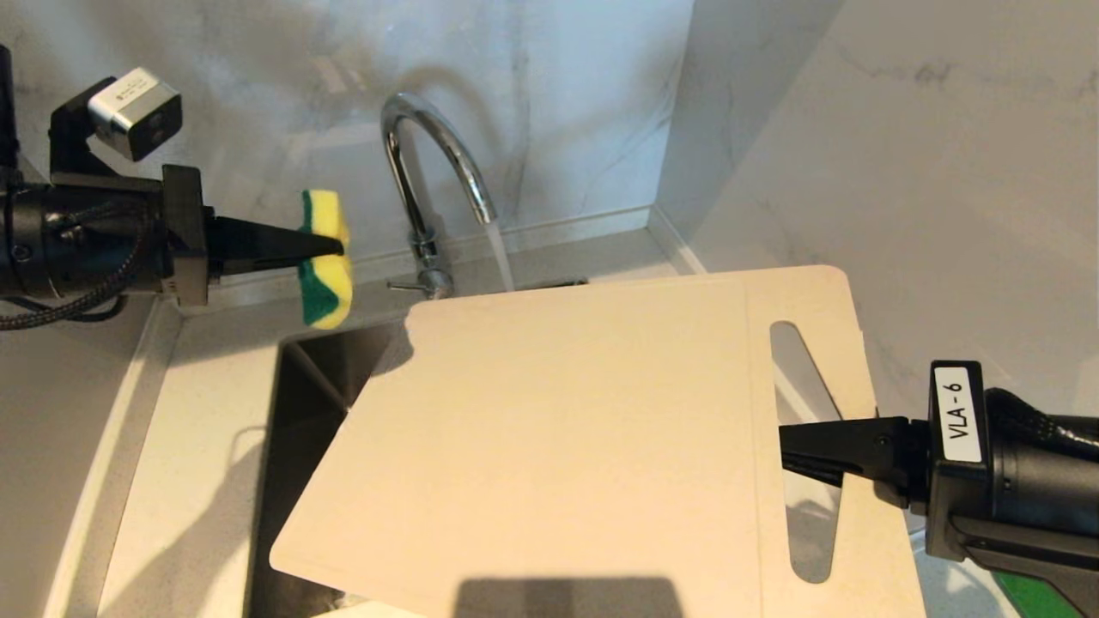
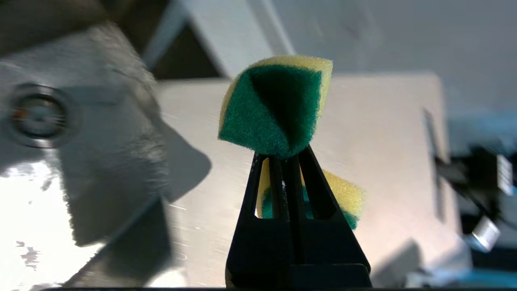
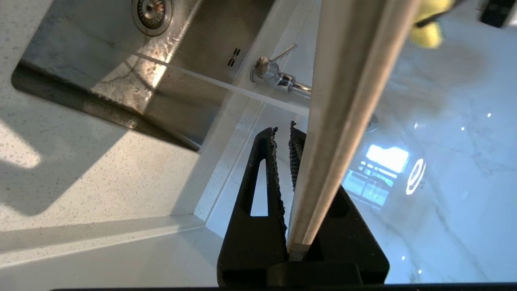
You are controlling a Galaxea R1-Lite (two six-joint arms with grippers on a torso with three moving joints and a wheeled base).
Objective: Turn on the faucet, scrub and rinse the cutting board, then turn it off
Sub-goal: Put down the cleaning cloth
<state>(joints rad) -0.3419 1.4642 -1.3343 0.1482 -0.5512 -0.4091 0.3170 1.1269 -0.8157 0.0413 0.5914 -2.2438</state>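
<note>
Left gripper [image 1: 330, 246] pinching sponge [image 1: 325, 257], right gripper [image 1: 794, 452] clamping cutting board [image 1: 558, 429] under running faucet [image 1: 429, 172]; scrubbing wants firm, flat strokes.

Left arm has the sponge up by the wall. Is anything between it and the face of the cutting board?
Nothing visible. The left gripper, shut on the sponge, hangs left of the faucet, apart from the cutting board. The right gripper holds the board tilted over the sink; its face is bare.
</note>
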